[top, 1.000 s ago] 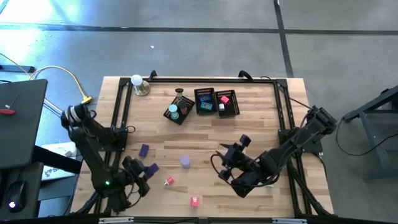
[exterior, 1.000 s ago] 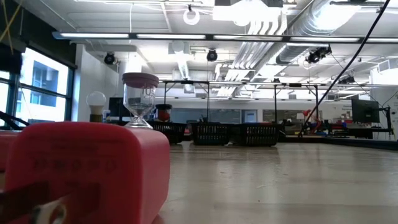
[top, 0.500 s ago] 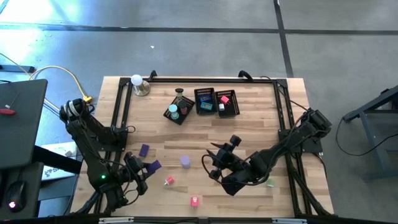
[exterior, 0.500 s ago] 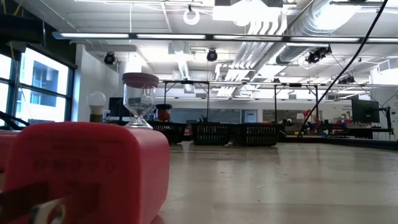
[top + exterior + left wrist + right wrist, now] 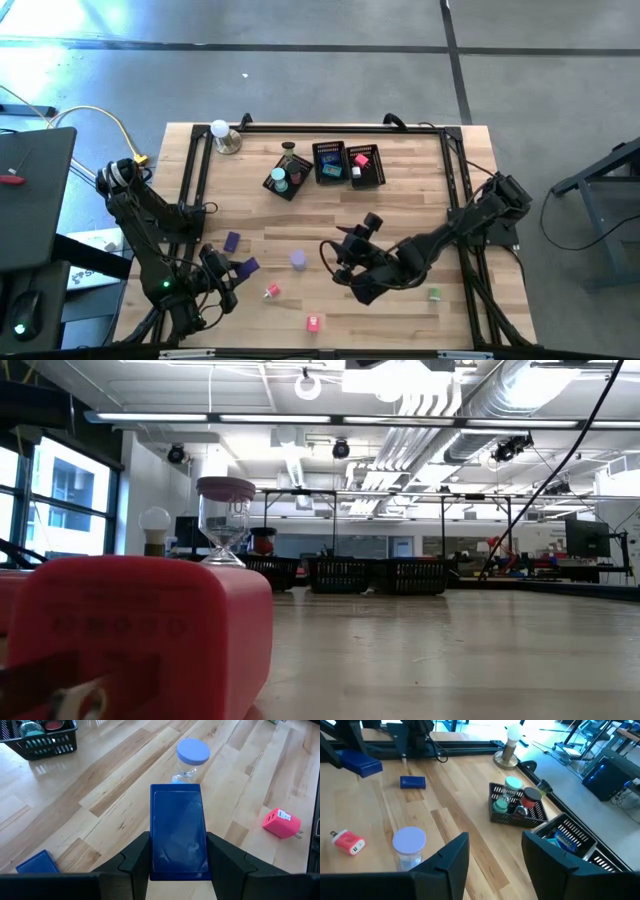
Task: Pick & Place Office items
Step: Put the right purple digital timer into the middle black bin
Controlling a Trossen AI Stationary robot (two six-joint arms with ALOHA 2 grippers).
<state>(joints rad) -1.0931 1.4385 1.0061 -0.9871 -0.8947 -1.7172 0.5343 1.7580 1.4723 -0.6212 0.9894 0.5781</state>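
Partway thru: three baskets [image 5: 330,162] already hold items. My left gripper [image 5: 177,862] is clamped on a blue block [image 5: 178,837]; right gripper [image 5: 492,855] released, empty, nr the lavender-capped jar [image 5: 298,260]. Pink pcs [image 5: 313,322] remain loose.

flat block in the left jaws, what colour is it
Dark blue; the flat rectangular block shows best in the left wrist view.

Table [image 5: 420,190]: pale wood planks, smooth, slight sheen. Baskets [image 5: 330,162]: black slotted plastic. Blue block [image 5: 178,832] in left gripper [image 5: 178,865]: smooth, glossy, looks plastic. Pink plug piece [image 5: 281,823]: matt plastic. Small jar [image 5: 409,847]: clear body, matt lilac lid. Gripper fingers [image 5: 447,860]: matt black.
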